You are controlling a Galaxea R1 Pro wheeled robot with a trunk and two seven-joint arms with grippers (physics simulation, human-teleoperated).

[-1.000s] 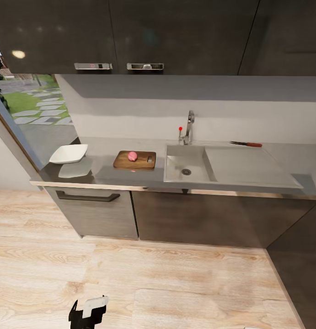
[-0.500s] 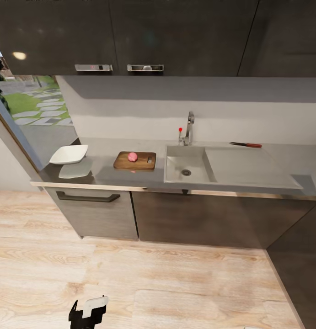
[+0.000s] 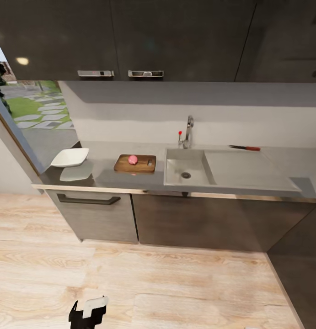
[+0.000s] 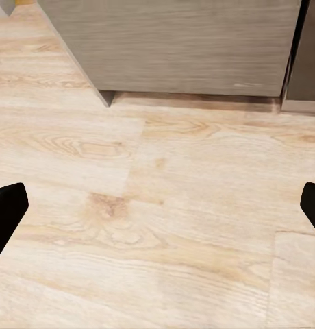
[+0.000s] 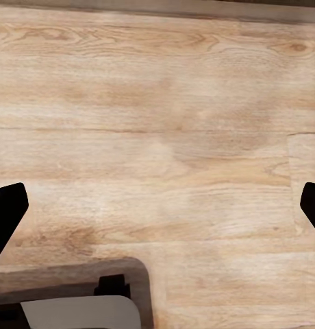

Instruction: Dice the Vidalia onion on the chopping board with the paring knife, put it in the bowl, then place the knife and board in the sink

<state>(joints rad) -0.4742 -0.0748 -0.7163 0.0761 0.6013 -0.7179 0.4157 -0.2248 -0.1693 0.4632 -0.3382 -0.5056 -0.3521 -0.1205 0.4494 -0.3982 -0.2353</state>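
Onion (image 3: 132, 159) on board (image 3: 135, 164), beyond jaws

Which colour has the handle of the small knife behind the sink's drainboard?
Red, on the short dark-bladed paring knife; best seen in the head view.

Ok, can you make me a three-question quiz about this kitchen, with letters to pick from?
1. Where is the onion?
A. in the sink
B. on the board
C. in the bowl

2. What colour is the knife handle?
A. red
B. blue
C. green

3. How are the left gripper fingers?
A. shut on the knife
B. shut on nothing
C. wide open, holding nothing

Answers:
1. B: the pink lump sits on the board, left of the sink.
2. A: the end pointing away from the tap is red.
3. C: the wrist view shows its dark fingers far apart over bare floor.
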